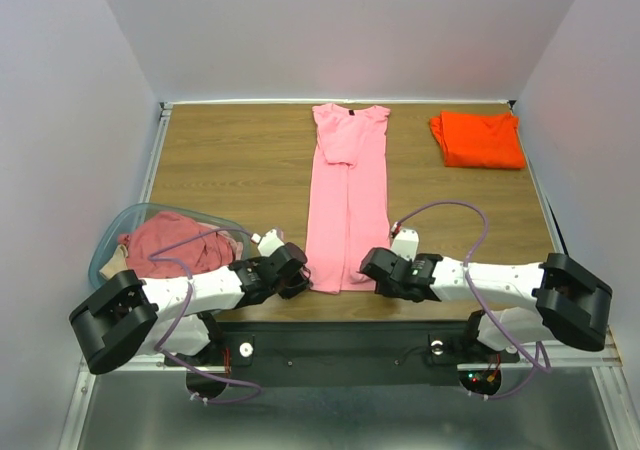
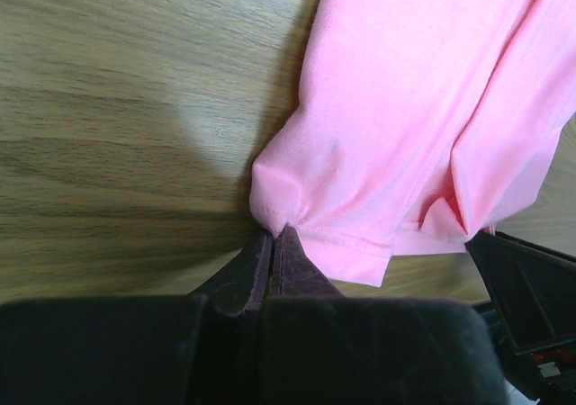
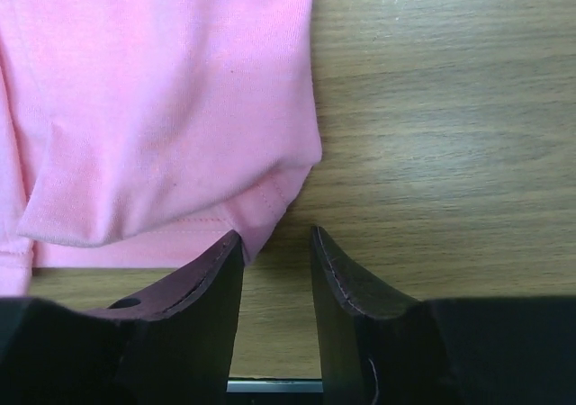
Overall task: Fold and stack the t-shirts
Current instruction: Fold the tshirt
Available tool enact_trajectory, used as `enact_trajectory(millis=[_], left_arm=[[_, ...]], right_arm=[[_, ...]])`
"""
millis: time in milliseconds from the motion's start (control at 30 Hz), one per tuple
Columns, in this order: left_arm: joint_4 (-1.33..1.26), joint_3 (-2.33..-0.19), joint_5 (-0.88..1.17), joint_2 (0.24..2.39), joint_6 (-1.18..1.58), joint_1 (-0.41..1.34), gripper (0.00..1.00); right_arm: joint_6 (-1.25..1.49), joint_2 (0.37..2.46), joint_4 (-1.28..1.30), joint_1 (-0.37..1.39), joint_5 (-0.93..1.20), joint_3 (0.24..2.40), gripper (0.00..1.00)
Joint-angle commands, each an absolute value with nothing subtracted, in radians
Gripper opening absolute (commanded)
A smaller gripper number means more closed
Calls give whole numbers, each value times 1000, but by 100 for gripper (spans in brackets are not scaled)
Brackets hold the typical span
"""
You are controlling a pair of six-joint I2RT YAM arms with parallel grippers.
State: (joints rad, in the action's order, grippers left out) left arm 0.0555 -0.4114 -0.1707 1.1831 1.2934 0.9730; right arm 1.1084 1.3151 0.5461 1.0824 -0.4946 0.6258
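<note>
A light pink t-shirt (image 1: 347, 200) lies folded into a long strip down the middle of the table, collar at the far end. My left gripper (image 1: 300, 275) is at its near left corner. In the left wrist view that gripper (image 2: 277, 232) is shut on a pinch of the pink hem (image 2: 360, 247). My right gripper (image 1: 368, 267) is at the near right corner. In the right wrist view it (image 3: 274, 234) stands open, and the hem corner (image 3: 261, 220) just touches the tip of its left finger. A folded bright orange t-shirt (image 1: 478, 138) lies at the back right.
A clear bluish tub (image 1: 110, 235) at the near left holds a crumpled dusty rose shirt (image 1: 175, 242) and a bit of tan cloth (image 1: 118, 260). The wooden table (image 1: 230, 160) ends just behind both grippers at its near edge, and white walls close it in on three sides.
</note>
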Motion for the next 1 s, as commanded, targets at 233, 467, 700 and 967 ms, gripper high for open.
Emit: enact_trajectory(millis=[233, 467, 700, 967], left_arm=[[92, -371, -150, 1200, 1281, 971, 0], [81, -368, -141, 1203, 1276, 971, 0], [78, -364, -138, 1181, 1278, 971, 0], [80, -333, -98, 1117, 1287, 980, 0]], right_arm=[[1175, 1299, 563, 1092, -549, 623, 41], [1157, 1318, 560, 1091, -623, 684, 41], [1167, 1422, 551, 1092, -617, 690, 33], [1151, 1297, 551, 1094, -427, 603, 0]])
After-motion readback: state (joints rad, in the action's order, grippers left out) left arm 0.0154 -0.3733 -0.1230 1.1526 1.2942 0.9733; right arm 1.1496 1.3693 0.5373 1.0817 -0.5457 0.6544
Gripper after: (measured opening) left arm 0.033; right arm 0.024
